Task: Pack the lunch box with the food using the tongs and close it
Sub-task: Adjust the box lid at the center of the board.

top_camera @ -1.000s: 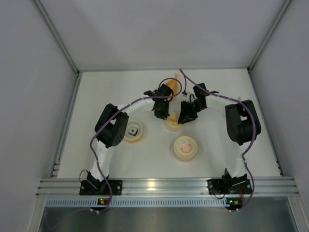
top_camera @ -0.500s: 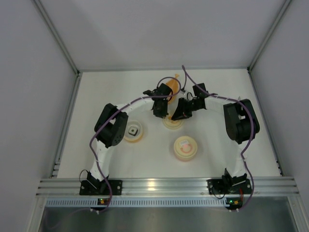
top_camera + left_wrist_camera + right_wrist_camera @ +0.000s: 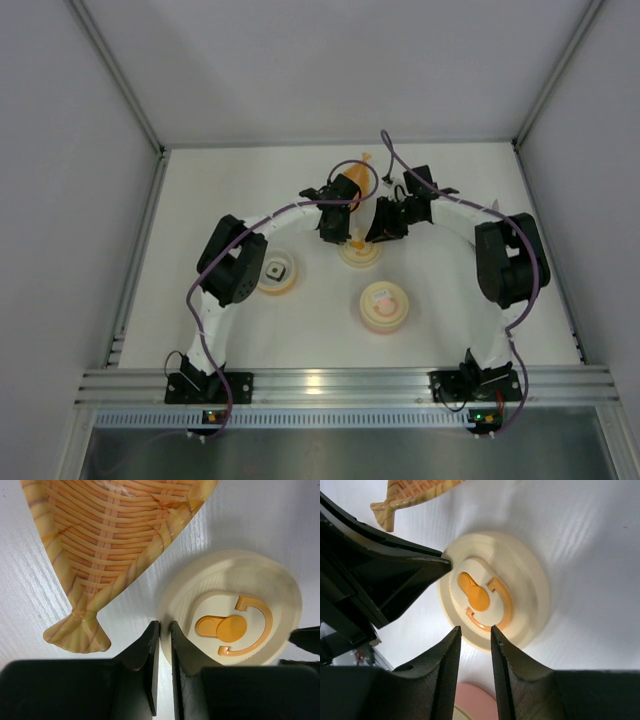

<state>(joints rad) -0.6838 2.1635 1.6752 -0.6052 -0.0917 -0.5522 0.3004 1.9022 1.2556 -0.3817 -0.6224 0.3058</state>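
Observation:
The lunch box shows as a cream round lid (image 3: 358,256) with an orange ring handle, seen close up in the left wrist view (image 3: 272,587) and the right wrist view (image 3: 527,582). My left gripper (image 3: 343,238) (image 3: 163,625) is shut on the lid's rim, one finger outside and one over it. My right gripper (image 3: 379,236) (image 3: 476,628) hangs open at the opposite edge, with nothing between its fingers. A tiny black block of food (image 3: 277,269) lies in a shallow cream dish (image 3: 287,283). The tongs are mostly hidden behind the right arm.
The long orange leaf-shaped tray (image 3: 357,176) (image 3: 115,535) (image 3: 410,492) lies just behind the lid. A round pink-topped container (image 3: 383,305) (image 3: 475,700) stands nearer the arm bases. Grey walls close off the table's back and both sides.
The right arm's elbow has swung out to the right and its gripper has shifted slightly back along the lid's edge. The left arm and the lid have stayed put.

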